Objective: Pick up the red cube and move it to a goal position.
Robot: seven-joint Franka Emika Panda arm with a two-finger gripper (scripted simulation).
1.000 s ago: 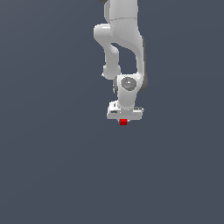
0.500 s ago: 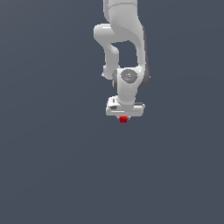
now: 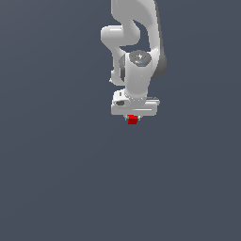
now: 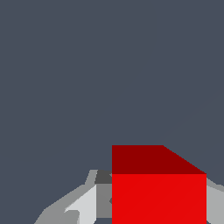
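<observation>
The red cube (image 3: 132, 120) is small and bright red and sits directly under the white gripper (image 3: 133, 117) of the arm in the exterior view, partly covered by the gripper's body. In the wrist view the red cube (image 4: 158, 192) fills the space between the two grey fingers (image 4: 83, 205), which press against its sides. The gripper is shut on the cube and holds it above the plain grey ground. The fingertips themselves show a little on either side of the cube in the exterior view.
The white arm (image 3: 136, 42) rises from the gripper to the picture's upper edge. Around it is only a flat dark grey surface (image 3: 56, 179), with no other objects in view.
The gripper with the red cube has risen a little. The cube stays held between the fingers.
</observation>
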